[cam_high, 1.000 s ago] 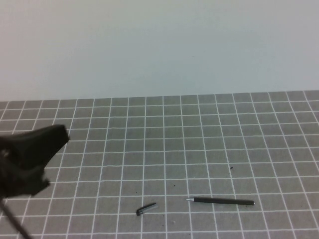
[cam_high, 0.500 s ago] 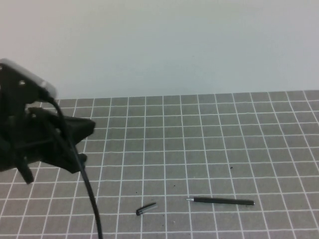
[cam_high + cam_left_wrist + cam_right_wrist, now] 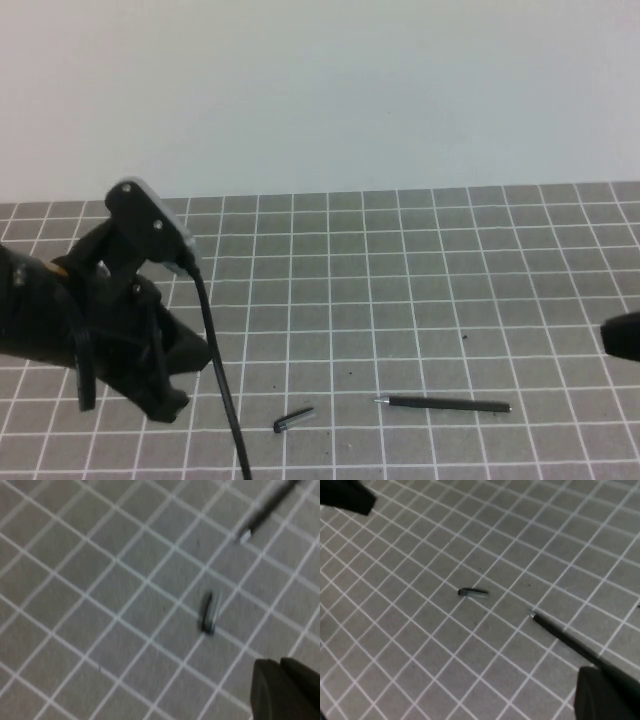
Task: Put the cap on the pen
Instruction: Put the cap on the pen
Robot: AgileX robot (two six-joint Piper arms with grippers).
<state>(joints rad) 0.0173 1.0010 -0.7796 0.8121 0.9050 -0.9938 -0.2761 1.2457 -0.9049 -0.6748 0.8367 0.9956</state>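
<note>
The pen (image 3: pixel 445 404) lies flat near the table's front edge, right of centre, its silver tip pointing left. The cap (image 3: pixel 294 420) lies about two squares left of that tip. My left gripper (image 3: pixel 170 402) hangs left of the cap, shut and empty; the left wrist view shows its closed fingertips (image 3: pixel 267 672) short of the cap (image 3: pixel 207 614), with the pen (image 3: pixel 265 512) beyond. My right gripper (image 3: pixel 622 335) just shows at the right edge, shut and empty. In the right wrist view it (image 3: pixel 595 672) sits over the pen's (image 3: pixel 565 637) rear end, with the cap (image 3: pixel 472 593) farther off.
A grey mat with a white grid (image 3: pixel 400 300) covers the table, and a plain pale wall stands behind it. A thick black cable (image 3: pixel 222 390) hangs from the left arm down past the front edge, just left of the cap.
The left arm has swung in from the left edge, rightward and down toward the cap. The right gripper has come into view at the right edge. Pen and cap lie where they were.
</note>
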